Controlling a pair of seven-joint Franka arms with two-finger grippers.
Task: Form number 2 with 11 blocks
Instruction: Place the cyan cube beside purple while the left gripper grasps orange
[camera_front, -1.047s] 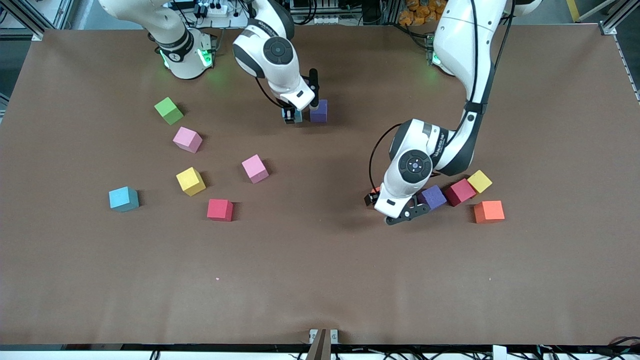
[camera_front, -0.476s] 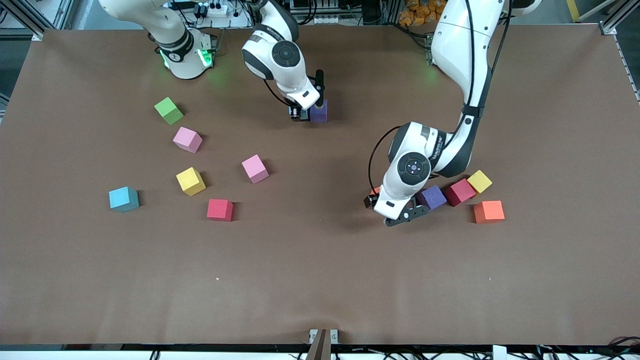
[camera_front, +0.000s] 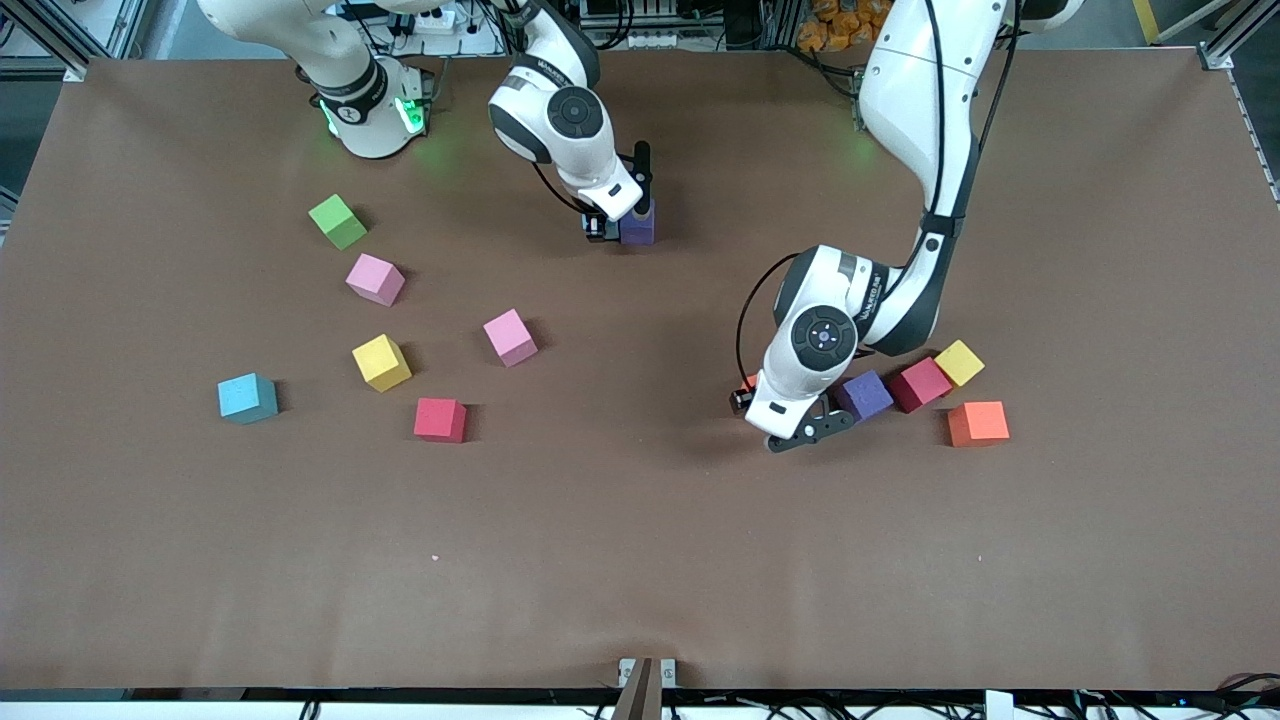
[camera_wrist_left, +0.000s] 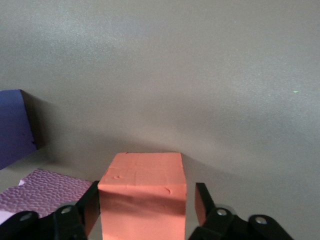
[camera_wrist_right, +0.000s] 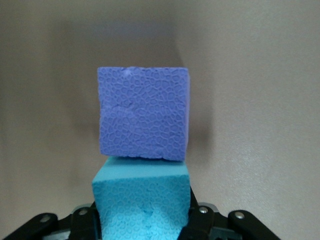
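My right gripper (camera_front: 603, 228) is shut on a light blue block (camera_wrist_right: 142, 200), low over the table near the robots' bases. That block touches a purple block (camera_front: 638, 228) (camera_wrist_right: 144, 115) standing on the table. My left gripper (camera_front: 772, 412) (camera_wrist_left: 145, 205) is low at the left arm's end of the table and straddles an orange block (camera_wrist_left: 142, 172). Its fingers stand close to the block's sides, with a gap showing at one finger (camera_wrist_left: 201, 200). In the front view the hand hides nearly all of this orange block. No number 2 shape shows.
Loose near the left gripper: purple (camera_front: 863, 394), red (camera_front: 920, 384), yellow (camera_front: 959, 362) and orange (camera_front: 978, 423) blocks. Toward the right arm's end: green (camera_front: 337, 221), pink (camera_front: 375, 278), pink (camera_front: 510, 336), yellow (camera_front: 381, 362), light blue (camera_front: 246, 398) and red (camera_front: 440, 419).
My right gripper has carried the light blue block up against the purple block. My left hand has shifted slightly over the orange block.
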